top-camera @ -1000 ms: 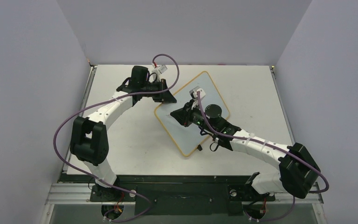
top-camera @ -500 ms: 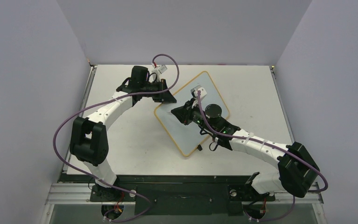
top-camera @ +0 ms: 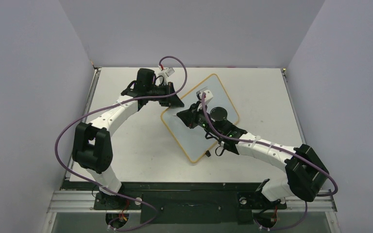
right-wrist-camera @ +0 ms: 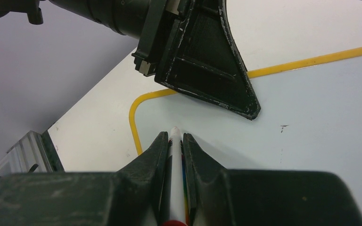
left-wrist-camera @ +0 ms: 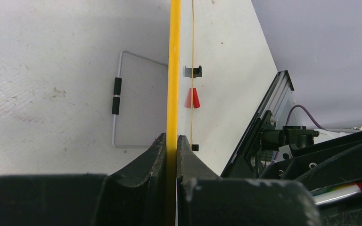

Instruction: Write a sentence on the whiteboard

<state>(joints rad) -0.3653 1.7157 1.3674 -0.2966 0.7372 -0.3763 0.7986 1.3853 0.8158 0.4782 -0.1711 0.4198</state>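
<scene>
Jaws (L) pinch yellow-rimmed white whiteboard (top-camera: 187, 138) edge-on.

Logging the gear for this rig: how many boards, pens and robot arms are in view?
Whiteboard: 1
Marker pen: 1
Robot arms: 2 (left arm, right arm)
Total: 4

Left tool (left-wrist-camera: 171, 139), right tool (right-wrist-camera: 173, 137) — both clamped.
</scene>
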